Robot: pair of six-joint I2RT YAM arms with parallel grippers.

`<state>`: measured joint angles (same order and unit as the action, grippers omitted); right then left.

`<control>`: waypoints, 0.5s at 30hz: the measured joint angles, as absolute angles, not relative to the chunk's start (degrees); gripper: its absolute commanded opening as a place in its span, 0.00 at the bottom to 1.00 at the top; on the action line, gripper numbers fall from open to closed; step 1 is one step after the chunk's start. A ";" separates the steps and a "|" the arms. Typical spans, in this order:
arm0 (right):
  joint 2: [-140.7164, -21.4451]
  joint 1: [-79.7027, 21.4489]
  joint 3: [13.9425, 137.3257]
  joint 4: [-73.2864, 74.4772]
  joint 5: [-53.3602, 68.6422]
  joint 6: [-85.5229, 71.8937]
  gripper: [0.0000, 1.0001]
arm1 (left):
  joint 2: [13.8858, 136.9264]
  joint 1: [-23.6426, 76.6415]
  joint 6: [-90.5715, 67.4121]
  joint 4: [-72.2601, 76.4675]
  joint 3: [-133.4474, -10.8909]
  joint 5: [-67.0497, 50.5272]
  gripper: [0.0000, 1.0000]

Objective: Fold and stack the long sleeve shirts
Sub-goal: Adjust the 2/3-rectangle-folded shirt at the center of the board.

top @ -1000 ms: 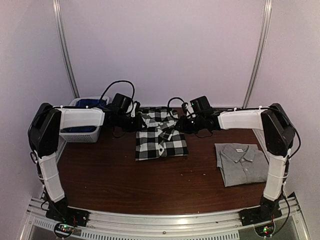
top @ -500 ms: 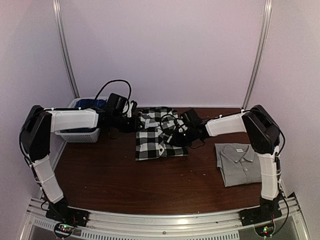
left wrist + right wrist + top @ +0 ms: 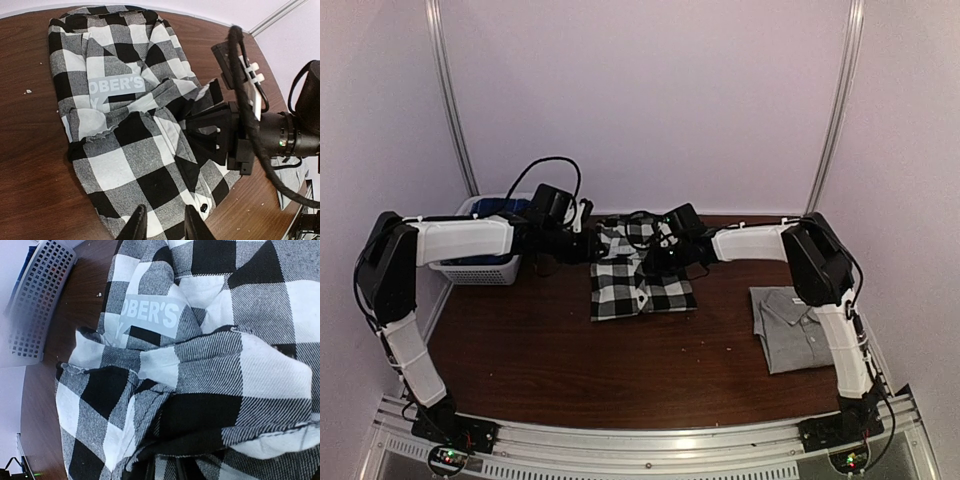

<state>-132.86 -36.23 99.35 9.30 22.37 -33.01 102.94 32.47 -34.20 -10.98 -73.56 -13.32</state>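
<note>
- The flannel shirt [image 3: 640,275] lies partly folded in the centre of the top view, on the worktop [image 3: 570,350].
- The right hand [image 3: 195,134] reaches under a raised fold of it.
- The left hand [image 3: 165,226], fingers narrowly apart, hangs over its edge, holding nothing.
- The grey shirt [image 3: 802,330] lies folded at right.

Bunched flannel shirt [image 3: 260,305] hides the right end effector [image 3: 164,471] tips and some lettering [image 3: 152,315].
</note>
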 measured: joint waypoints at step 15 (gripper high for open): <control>-137.29 -33.76 103.57 3.90 29.21 -36.51 0.53 | 102.04 32.45 -34.20 -11.46 -73.49 -14.15 0.26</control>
<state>-137.29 -33.76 103.57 3.90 29.21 -36.51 102.04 32.45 -34.20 -11.46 -73.49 -14.15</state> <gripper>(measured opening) 0.527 0.263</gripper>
